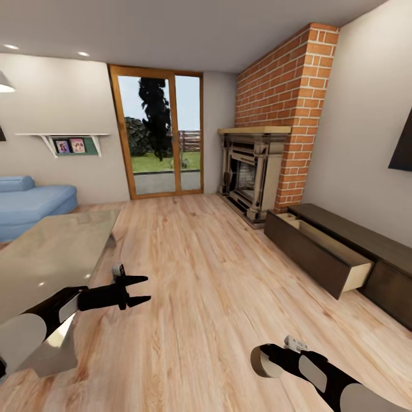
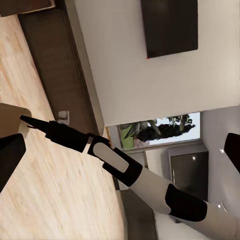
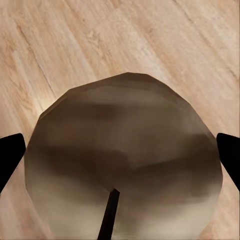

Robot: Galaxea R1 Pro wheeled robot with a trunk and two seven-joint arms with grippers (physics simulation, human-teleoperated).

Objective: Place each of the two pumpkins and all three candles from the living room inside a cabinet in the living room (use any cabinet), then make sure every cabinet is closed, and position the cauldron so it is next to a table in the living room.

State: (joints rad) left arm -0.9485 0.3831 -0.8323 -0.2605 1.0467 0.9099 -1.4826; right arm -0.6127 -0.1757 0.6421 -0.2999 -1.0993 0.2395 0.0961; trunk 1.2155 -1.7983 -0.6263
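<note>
Clearly the right end effector (image 1: 260,361), at five o'clock, grips a candle (image 3: 125,160) between its fingers while the left end effector (image 1: 140,290) hangs wide and empty, and a bump against the open cabinet (image 1: 320,252) drawer at three o'clock could knock the candle loose.

A fat beige candle (image 3: 125,160) with a small dark wick sits between the right gripper's (image 1: 264,361) black fingers (image 3: 10,160), above the wood floor. The long dark-brown cabinet (image 1: 343,252) stands by the wall, one drawer pulled open. The shiny grey tabletop (image 1: 51,252) lies on the other side.
</note>
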